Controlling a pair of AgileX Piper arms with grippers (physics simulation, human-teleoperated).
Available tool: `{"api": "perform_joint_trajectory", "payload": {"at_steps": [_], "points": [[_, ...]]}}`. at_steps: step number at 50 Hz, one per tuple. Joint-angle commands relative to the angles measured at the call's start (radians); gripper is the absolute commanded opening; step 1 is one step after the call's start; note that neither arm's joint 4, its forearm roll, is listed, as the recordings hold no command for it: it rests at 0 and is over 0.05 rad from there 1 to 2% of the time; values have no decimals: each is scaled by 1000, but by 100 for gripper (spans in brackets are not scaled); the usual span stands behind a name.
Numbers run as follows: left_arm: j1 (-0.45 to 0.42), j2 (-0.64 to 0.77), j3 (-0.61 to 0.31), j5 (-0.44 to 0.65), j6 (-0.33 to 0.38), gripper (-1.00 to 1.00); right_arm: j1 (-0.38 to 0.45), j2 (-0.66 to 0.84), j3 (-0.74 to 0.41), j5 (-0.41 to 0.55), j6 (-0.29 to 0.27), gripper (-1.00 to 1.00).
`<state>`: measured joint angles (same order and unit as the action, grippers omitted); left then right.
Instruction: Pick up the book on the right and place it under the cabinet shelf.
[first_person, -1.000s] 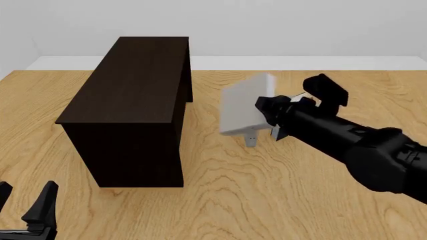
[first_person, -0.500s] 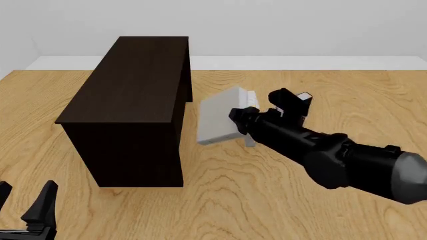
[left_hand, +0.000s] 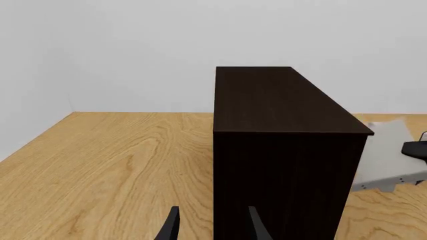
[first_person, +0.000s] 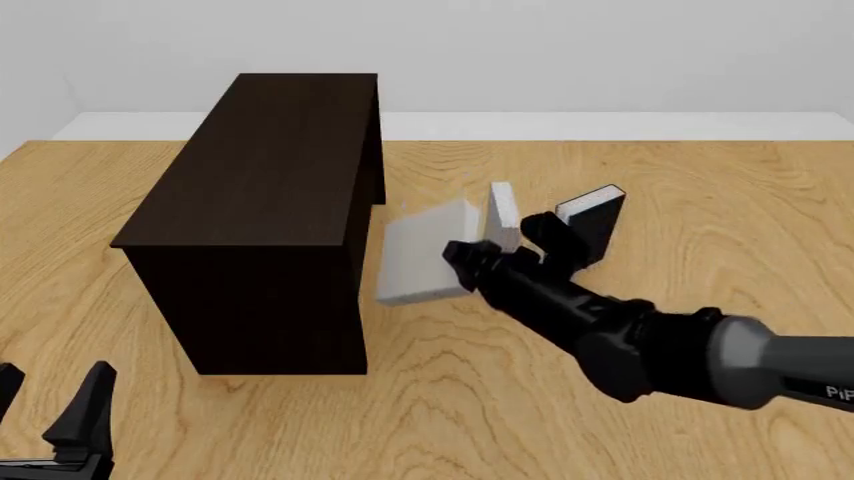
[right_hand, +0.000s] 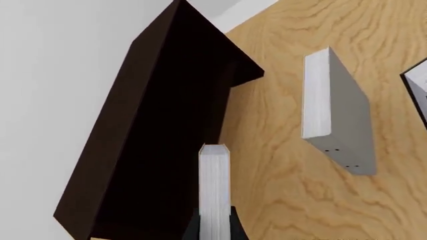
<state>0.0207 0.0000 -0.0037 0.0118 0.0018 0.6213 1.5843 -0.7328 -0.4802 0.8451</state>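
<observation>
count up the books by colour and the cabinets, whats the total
Grey books: 2, the held book in the right gripper and the standing grey book
Black books: 1, the black book
Cabinets: 1, the cabinet
Total: 4

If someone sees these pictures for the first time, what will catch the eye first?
Probably the large dark cabinet shelf on the table's left half. Next, the right hand holding a light-grey book in the air close to the cabinet's right side. Behind the arm, another grey book and a black-covered book stand on the table.
</observation>
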Motion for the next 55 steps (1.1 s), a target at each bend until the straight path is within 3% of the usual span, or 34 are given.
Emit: {"api": "perform_joint_trajectory", "payload": {"at_steps": [1,24,39,55], "points": [[-1,5,-1,-11,0,100,-81,46,19,-42,-113,-100],[0,5,-1,-11,0,100,-52,159,146,-330,17,-100],[-1,5,-1,-11,0,100,-47,252,159,-438,66,-100],[-1,5,-1,-11,0,100,-62,331,156,-497,81,-100]]}}
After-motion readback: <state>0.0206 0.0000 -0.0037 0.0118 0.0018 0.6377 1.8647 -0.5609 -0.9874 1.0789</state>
